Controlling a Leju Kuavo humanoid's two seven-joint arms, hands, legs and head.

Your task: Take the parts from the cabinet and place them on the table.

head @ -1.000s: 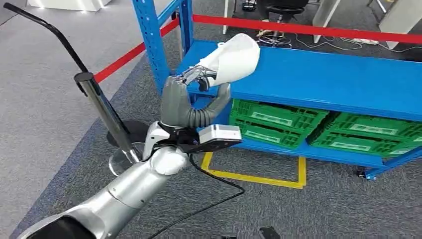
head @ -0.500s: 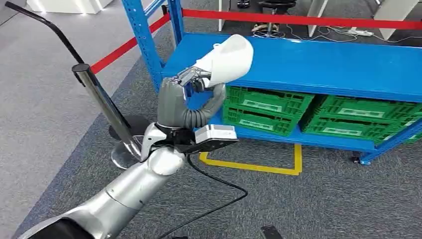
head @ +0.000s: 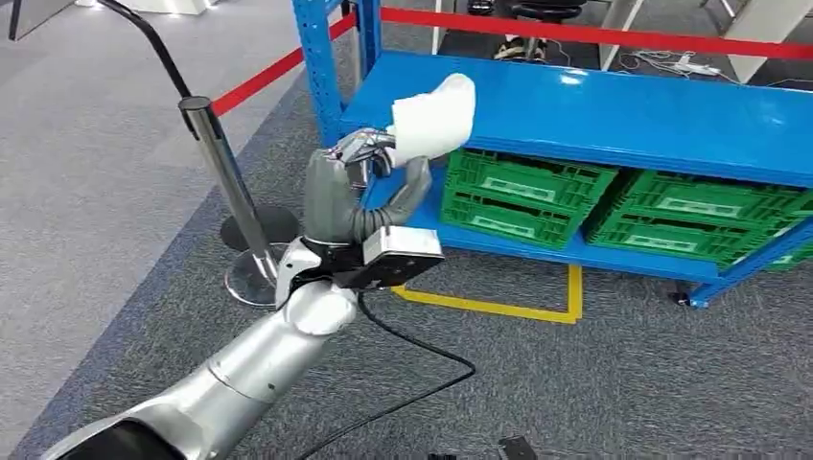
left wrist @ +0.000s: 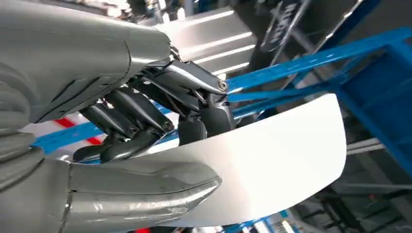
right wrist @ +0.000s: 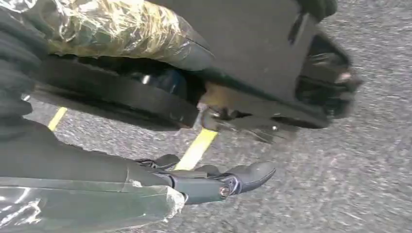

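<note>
Left hand raised in front of the blue rack, fingers and thumb clamped around a curved white part. Part held in the air, just above the front left corner of the rack's upper shelf, apart from the shelf surface. Green crates side by side on the shelf below. Metal post with a round base on the grey carpet to the left, red tape stretched behind. Right hand hanging low over the carpet beside a yellow floor line, fingers loosely extended, holding nothing.
</note>
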